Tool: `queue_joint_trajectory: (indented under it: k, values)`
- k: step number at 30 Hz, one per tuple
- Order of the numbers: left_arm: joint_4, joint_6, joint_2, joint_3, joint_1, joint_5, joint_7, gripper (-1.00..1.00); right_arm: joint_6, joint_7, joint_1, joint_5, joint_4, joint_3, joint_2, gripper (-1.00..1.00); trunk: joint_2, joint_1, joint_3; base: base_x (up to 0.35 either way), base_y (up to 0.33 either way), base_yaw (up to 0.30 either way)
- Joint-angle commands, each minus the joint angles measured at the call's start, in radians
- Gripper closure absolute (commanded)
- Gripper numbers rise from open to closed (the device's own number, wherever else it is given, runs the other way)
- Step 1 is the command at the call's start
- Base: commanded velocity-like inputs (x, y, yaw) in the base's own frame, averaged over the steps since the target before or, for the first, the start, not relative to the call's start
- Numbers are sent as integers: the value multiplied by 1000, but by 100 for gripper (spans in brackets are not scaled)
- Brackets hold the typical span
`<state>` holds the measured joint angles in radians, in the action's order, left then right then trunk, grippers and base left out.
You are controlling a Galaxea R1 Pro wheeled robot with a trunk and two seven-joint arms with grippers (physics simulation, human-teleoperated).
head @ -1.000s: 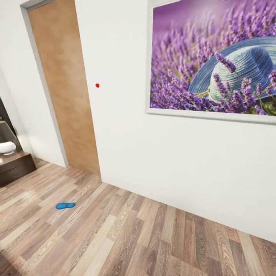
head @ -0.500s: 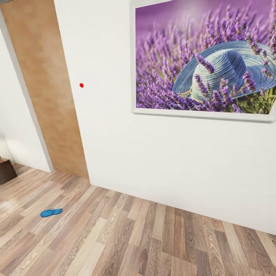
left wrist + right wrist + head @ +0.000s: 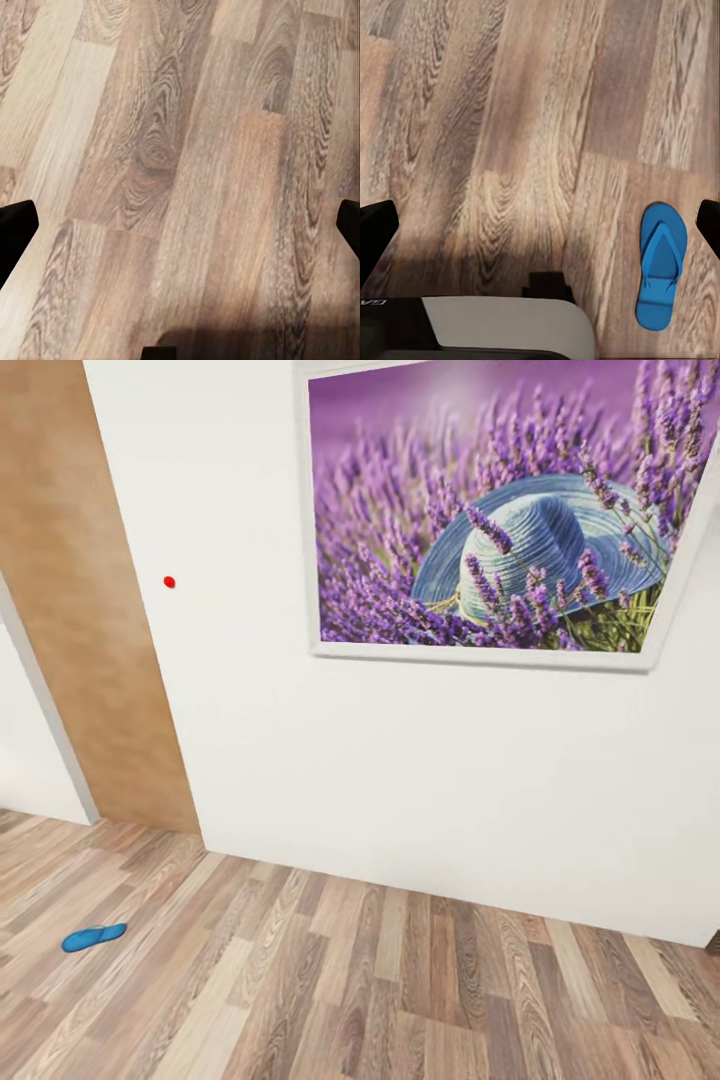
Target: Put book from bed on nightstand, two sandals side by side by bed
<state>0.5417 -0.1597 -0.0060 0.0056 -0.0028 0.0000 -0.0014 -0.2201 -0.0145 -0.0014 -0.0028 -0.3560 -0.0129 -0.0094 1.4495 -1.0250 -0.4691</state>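
Observation:
One bright blue sandal lies flat on the wood-plank floor at the far left of the head view, a short way out from the door. In the right wrist view a blue sandal lies sole-down on the planks beside my white and black base. My right gripper hangs open above the floor, the sandal near one fingertip. My left gripper is open over bare planks, nothing between its fingers. The book, the bed and the nightstand are out of view.
A white wall runs across the head view close ahead, with a large framed lavender-and-hat picture. A light wooden door stands at the left, and a small red dot marks the wall. Open plank floor lies before me.
The head camera has turned to the right: door, picture and sandal all slid left in the picture, and the dark cabinet with the lamp at the left edge has gone out of frame.

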Motion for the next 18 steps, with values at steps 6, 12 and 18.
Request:
queue_joint_trajectory:
  k: [6,12,18]
  values:
    - [0,-3,0,1,0,0,0,-100,-2,-1,0,0,0,-1,0,-100,0,0,-1,0,0,-205]
    - [0,-3,0,1,0,0,0,-100,-2,-1,0,0,-1,-1,0,-100,0,0,-1,0,0,-203]
    - [0,-3,0,1,0,0,0,-100,-2,-1,0,0,-1,-1,0,-100,0,0,-1,0,0,-201]
